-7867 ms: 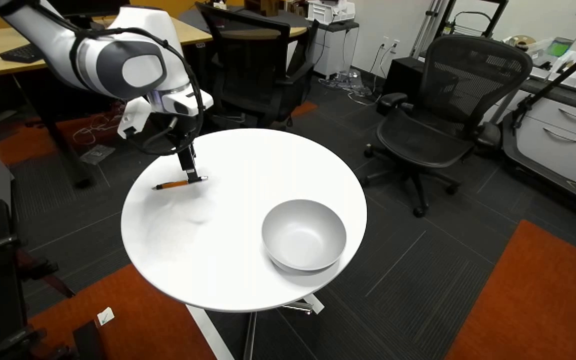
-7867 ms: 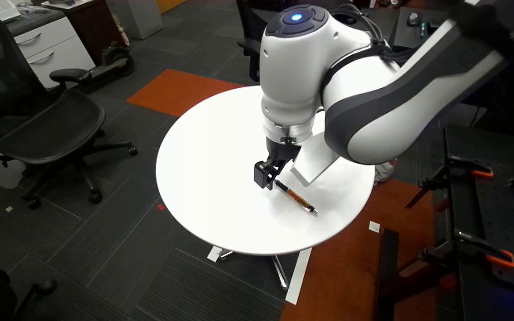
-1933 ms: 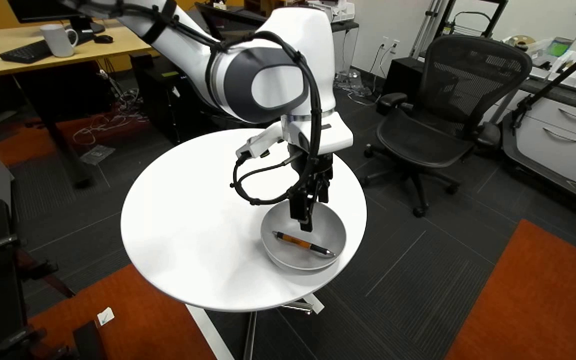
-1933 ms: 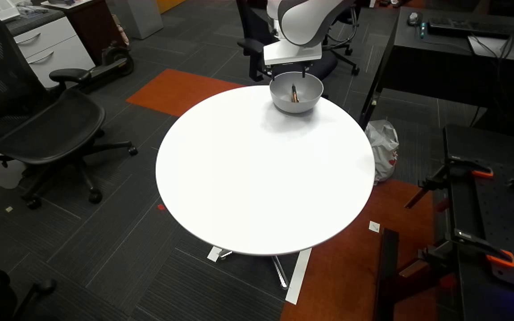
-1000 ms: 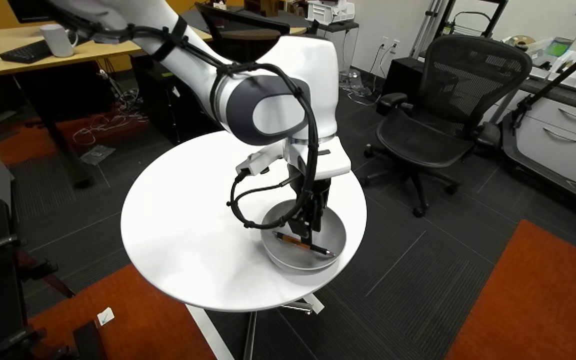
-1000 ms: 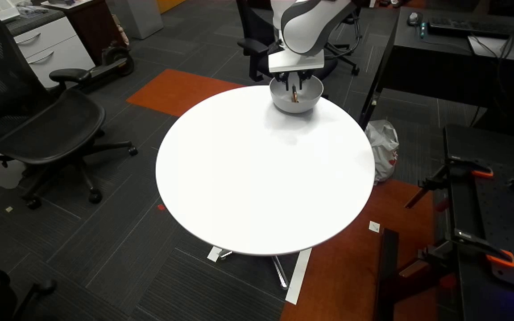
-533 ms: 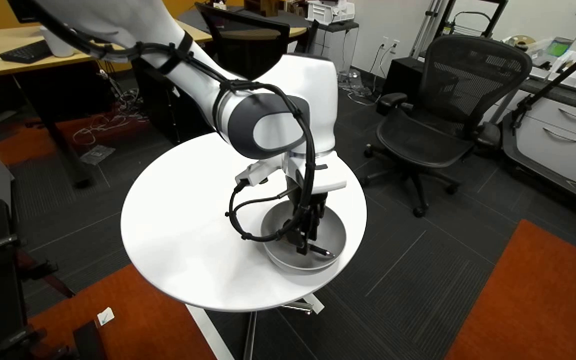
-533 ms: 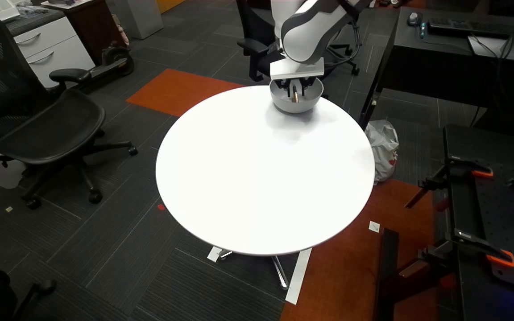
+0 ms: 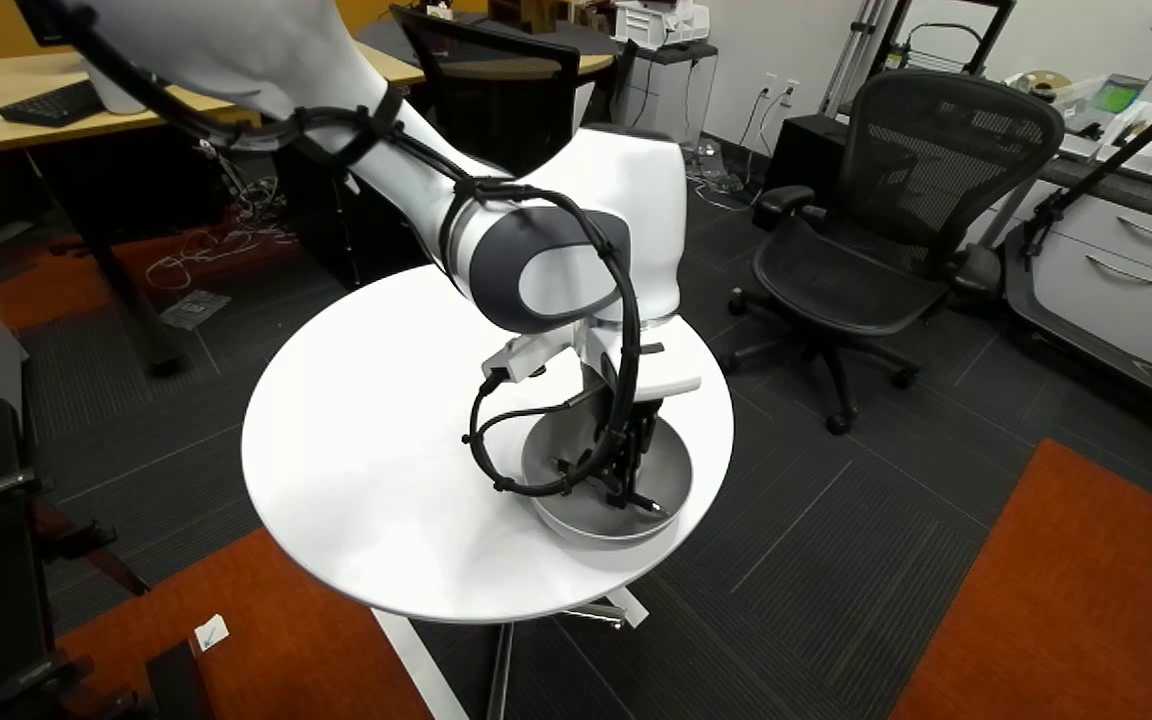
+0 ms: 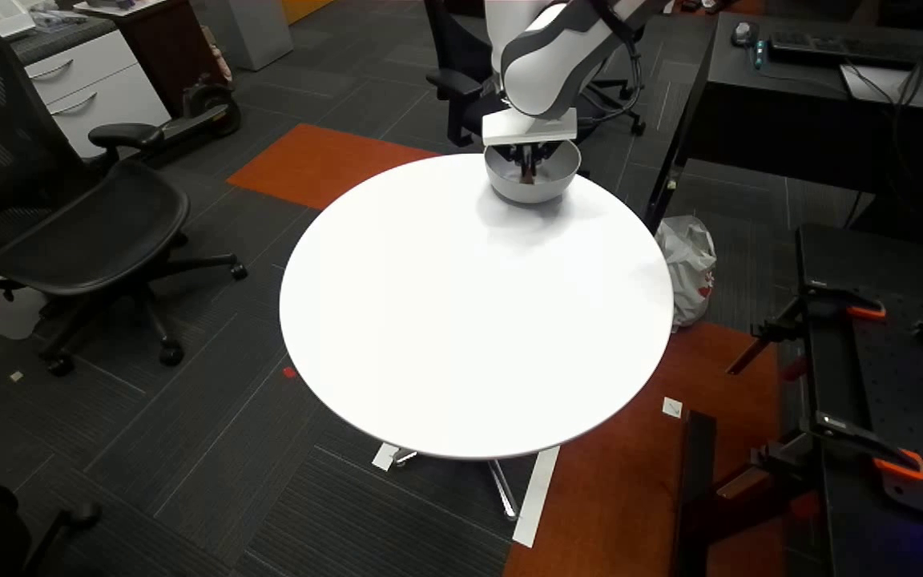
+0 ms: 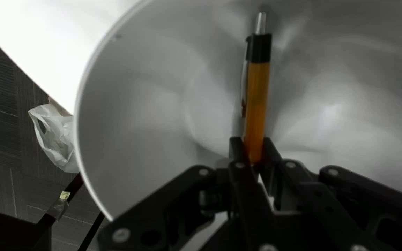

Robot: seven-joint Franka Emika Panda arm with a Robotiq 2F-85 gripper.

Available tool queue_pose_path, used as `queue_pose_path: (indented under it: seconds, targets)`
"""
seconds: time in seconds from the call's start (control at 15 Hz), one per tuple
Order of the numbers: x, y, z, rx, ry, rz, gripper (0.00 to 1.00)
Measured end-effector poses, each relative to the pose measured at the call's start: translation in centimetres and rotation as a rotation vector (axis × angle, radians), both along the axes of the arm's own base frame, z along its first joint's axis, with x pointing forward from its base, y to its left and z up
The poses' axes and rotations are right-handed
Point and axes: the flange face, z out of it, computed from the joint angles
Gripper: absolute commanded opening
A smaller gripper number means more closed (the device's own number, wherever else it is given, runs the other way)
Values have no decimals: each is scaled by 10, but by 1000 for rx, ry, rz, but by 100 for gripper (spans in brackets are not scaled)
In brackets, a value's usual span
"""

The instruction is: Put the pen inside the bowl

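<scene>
The orange pen point(image 11: 258, 83) with black and silver ends lies inside the grey bowl point(image 11: 138, 115). My gripper point(image 11: 253, 148) is down in the bowl, shut on the pen's orange barrel, one finger against each side. In an exterior view the pen's dark end point(image 9: 648, 504) pokes out past the fingers, while most of its barrel is hidden behind the gripper and cable. The bowl point(image 10: 559, 175) stands upright on the white round table. Whether the pen touches the bowl's bottom, I cannot tell.
The white table point(image 10: 461, 320) ends close behind the bowl. A black cable point(image 9: 481, 440) loops from the wrist beside the bowl's rim. Office chairs point(image 9: 896, 200) stand around the table, and a plastic bag point(image 10: 686, 264) is on the floor by its edge.
Over the last second or two my arm has come down into the bowl. The fingers, apart on both sides of the pen before, have now closed on it.
</scene>
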Motion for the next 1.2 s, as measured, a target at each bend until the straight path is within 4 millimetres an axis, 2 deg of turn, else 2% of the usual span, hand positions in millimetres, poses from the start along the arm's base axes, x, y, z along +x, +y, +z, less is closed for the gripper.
queue_pose_path:
  seconds: [0.33,0.73,1.0,1.2]
  targets:
    - [3,-1,11,-7,-14,1,4]
    - [2,8,67,-52,-66,38,4]
    - [-6,32,100,-83,-80,82,4]
    - [-13,69,108,-106,-78,101,4]
